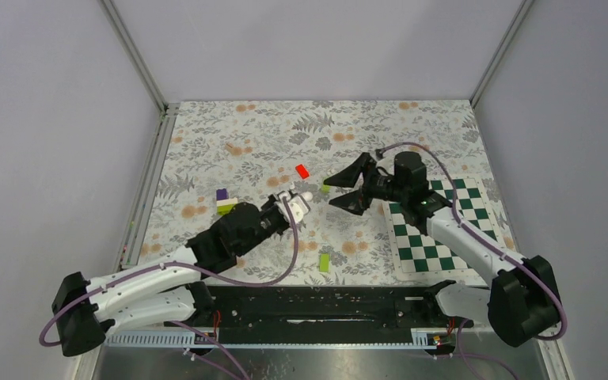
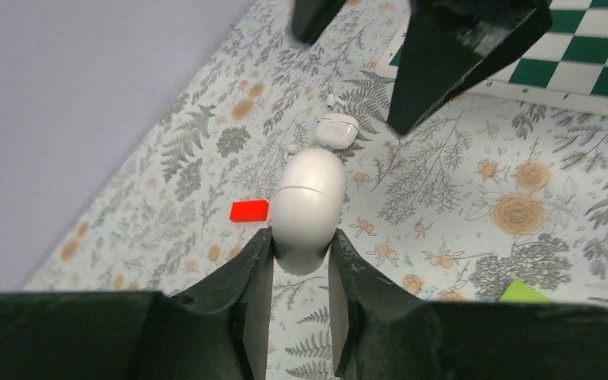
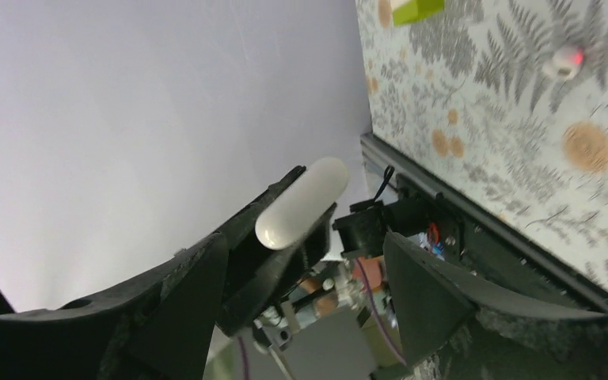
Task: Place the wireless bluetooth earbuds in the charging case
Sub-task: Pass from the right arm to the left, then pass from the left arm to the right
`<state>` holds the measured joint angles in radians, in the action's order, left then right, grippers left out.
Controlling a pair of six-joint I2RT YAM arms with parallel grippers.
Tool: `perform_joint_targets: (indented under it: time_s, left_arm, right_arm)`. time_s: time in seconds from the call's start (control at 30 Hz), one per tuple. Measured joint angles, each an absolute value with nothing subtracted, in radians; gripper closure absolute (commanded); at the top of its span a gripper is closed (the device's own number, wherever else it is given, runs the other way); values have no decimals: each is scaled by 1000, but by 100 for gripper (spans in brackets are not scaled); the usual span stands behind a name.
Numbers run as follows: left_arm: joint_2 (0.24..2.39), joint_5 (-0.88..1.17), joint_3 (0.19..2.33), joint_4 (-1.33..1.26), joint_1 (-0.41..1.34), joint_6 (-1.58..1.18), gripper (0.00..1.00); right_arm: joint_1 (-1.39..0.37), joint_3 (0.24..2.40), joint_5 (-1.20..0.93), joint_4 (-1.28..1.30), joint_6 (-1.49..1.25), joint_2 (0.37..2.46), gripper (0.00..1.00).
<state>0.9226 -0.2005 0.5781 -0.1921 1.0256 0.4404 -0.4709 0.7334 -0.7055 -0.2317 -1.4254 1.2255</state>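
One case (image 2: 309,202), at frame centre, is pinched by its near end in the narrowed left hand (image 2: 302,237), the right hand (image 1: 331,191) being spread wide and empty; the glossy shell could be squeezed out, leaving the earbud (image 2: 338,129) beyond unseated.

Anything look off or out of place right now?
The charging case clamped in the left gripper looks shut, its seam closed, so nothing can go in yet. A white earbud lies loose on the mat, showing a red glow.

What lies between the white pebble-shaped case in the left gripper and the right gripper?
A small white rounded plastic piece on the floral cloth, seen in the left wrist view.
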Motion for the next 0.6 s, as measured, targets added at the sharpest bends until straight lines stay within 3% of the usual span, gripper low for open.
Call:
perform_joint_targets:
  time_s: [0.23, 0.4, 0.6]
  left_arm:
    - [907, -57, 798, 167, 835, 87, 100]
    - [1056, 281, 1030, 362, 631, -131, 100]
    - [1183, 677, 1046, 364, 552, -332, 100]
  right_arm:
    - [-355, 795, -701, -39, -1110, 1085, 43]
    - [-356, 818, -697, 36, -896, 971, 40]
    - [-356, 715, -707, -133, -828, 853, 35]
